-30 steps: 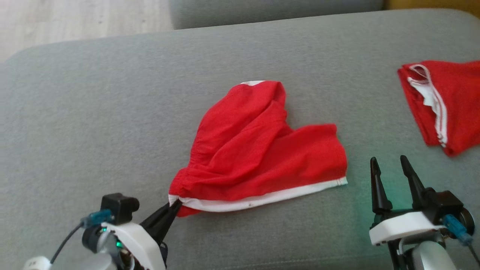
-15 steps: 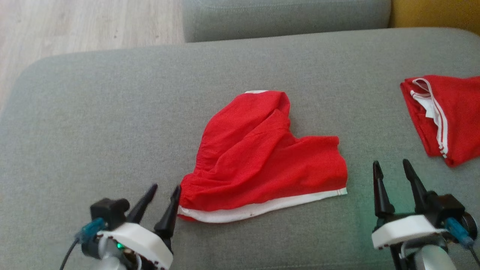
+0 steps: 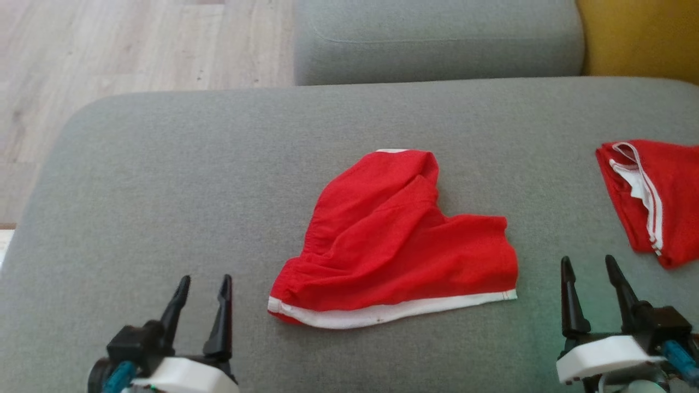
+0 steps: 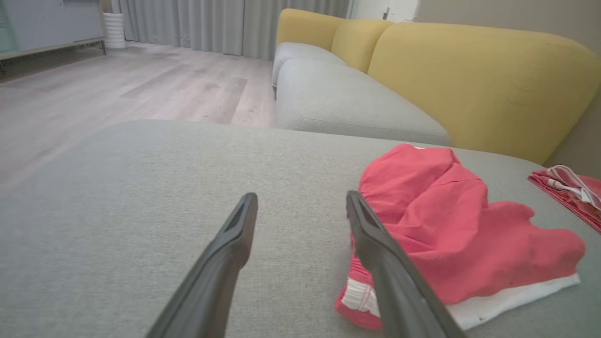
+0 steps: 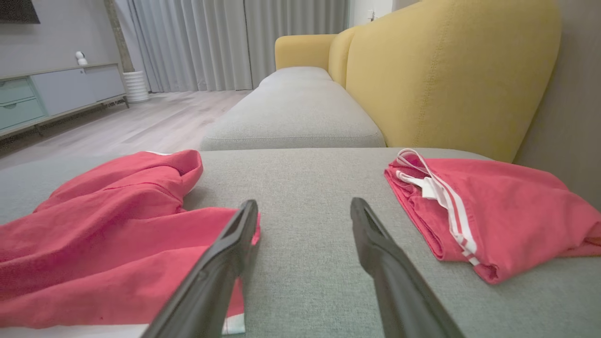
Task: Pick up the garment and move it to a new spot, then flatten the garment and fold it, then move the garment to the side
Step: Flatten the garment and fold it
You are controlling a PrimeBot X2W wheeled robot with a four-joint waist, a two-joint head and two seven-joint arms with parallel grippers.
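Two claws showed in the head view, both spread and empty. The garment (image 3: pixel 393 245), red with a white band, lay crumpled on the grey seat (image 3: pixel 164 164), with the band on the edge nearest the robot. The left claw (image 3: pixel 205 279) stood near the garment's left corner, apart from it. The right claw (image 3: pixel 587 259) stood near the garment's right corner. A second garment (image 3: pixel 655 202), also red, lay well right of the garment.

From the left wrist, the left claw (image 4: pixel 301 197) was spread wide, one finger crossing in front of the garment's (image 4: pixel 446 225) banded corner; whether they touched I could not tell. A yellow backrest (image 4: pixel 469 70) rose behind the garment.

From the right wrist, the right claw (image 5: pixel 304 203) was spread and empty. The garment (image 5: pixel 117 225) lay along one finger, and the second garment (image 5: pixel 493 206) lay clear of the other.
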